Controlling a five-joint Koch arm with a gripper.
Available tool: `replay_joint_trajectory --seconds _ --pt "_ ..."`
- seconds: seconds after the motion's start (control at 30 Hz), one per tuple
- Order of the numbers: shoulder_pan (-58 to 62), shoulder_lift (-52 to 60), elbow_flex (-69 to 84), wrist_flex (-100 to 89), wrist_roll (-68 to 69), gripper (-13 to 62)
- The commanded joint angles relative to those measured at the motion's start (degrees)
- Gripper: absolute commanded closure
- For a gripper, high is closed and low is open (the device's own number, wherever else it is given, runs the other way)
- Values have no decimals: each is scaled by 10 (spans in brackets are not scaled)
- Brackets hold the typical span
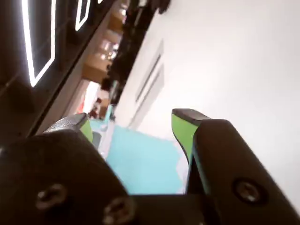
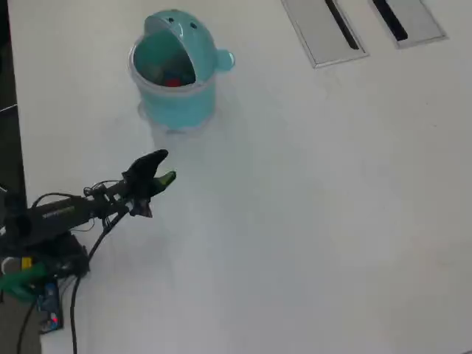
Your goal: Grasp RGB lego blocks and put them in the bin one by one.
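The light teal bin [image 2: 177, 103] stands at the back left of the white table in the overhead view, its mouth open. A red lego block [image 2: 173, 81] lies inside it. My gripper [image 2: 164, 167] hovers just in front of the bin, a little to its left, and points to the right. In the wrist view the gripper [image 1: 132, 119] is open: its two green-padded fingers [image 1: 180, 131] stand wide apart with nothing between them. Blurred teal of the bin [image 1: 140, 159] fills the gap below them.
Two flat grey panels with black slots [image 2: 324, 29] lie at the back right of the table, and also show in the wrist view as grey panels [image 1: 150, 79]. The arm's base and cables [image 2: 37, 258] sit at the left edge.
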Motion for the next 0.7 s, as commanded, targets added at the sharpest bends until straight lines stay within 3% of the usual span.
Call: replay_joint_trajectory --seconds 0.0,0.67 --pt "11 23 3 -74 25 178" --pt "60 112 325 -117 146 178"
